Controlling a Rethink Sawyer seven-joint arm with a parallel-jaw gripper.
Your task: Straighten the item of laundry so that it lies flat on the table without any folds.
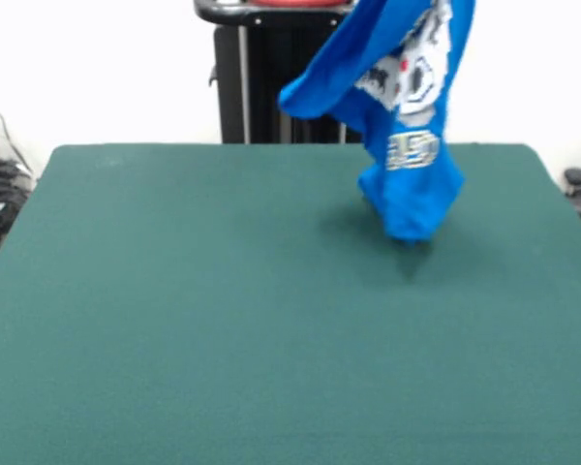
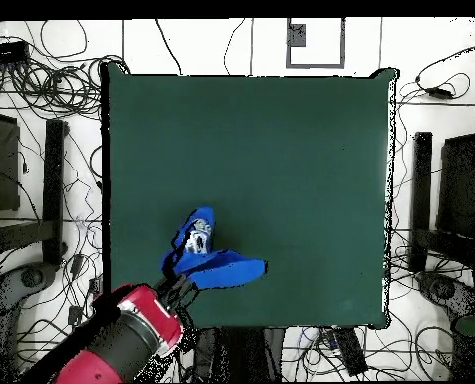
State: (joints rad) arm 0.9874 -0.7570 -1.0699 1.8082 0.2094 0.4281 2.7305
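Your small bright blue fabric garment with white block lettering (image 1: 407, 126) hangs bunched in the upper right of the front view, its top running out of the frame and its lowest fold at, or just above, the dark green felt tabletop (image 1: 223, 339); whether it touches you cannot tell. In the overhead view the same garment (image 2: 209, 262) sits in the lower left part of the green, near the bottom edge, just above the red and black arm (image 2: 121, 345).

The tool itself shows its dark fingers in the overhead view, closed on the cloth. The garment plainly hangs from above, so judge it as carried.

Expect the cloth to be light, limp and quick to fold on itself; it will drape rather than hold shape. A corner or hem edge looks the best place to take hold, so that the rest can be dragged out flat.

The tabletop carries nothing else. A black stand (image 1: 261, 87) rises behind the far edge, and loose cables (image 2: 51, 120) lie off the sides, well apart from the garment.
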